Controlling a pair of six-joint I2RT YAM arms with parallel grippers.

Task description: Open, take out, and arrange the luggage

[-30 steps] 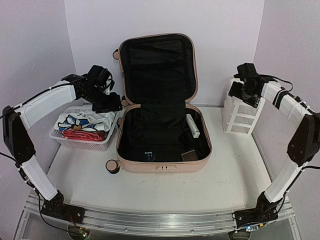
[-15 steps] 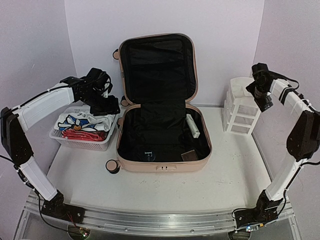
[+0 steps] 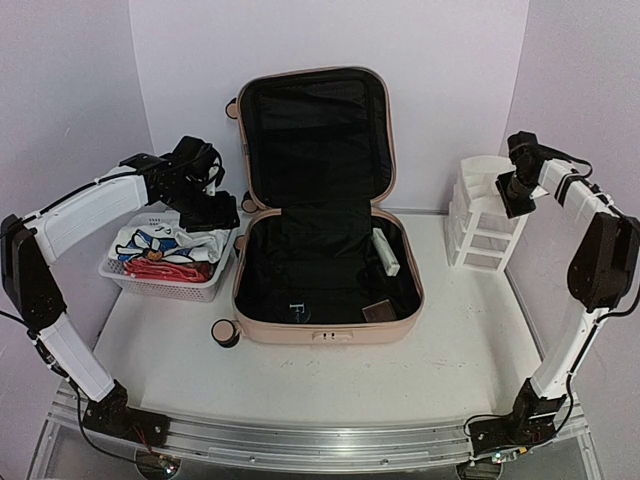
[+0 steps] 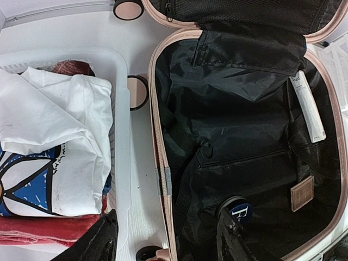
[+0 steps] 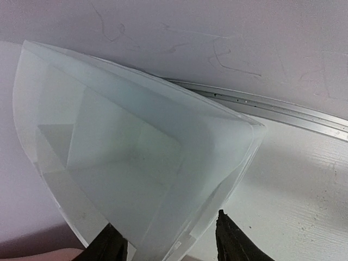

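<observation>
Arms raised: your left gripper point(image 4: 163, 239) gapes empty above basket point(image 4: 122, 136) and luggage point(image 3: 330, 331); right gripper point(image 5: 168, 242) straddles the organizer's point(image 5: 136, 147) corner, grip uncertain.

Luggage point(image 3: 330, 330): one. Caster wheels point(image 3: 227, 333) showing: four. Basket point(image 3: 160, 290): one. Drawer organizer point(image 3: 480, 225): one. Inside luggage: one white tube point(image 3: 385, 252), one brown tag point(image 3: 377, 311), one round disc point(image 3: 297, 311).

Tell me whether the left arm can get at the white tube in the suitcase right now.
Probably yes. The suitcase is open, the white tube lies uncovered along its right wall, and the left arm hovers over the left rim, jaws open and empty.
</observation>
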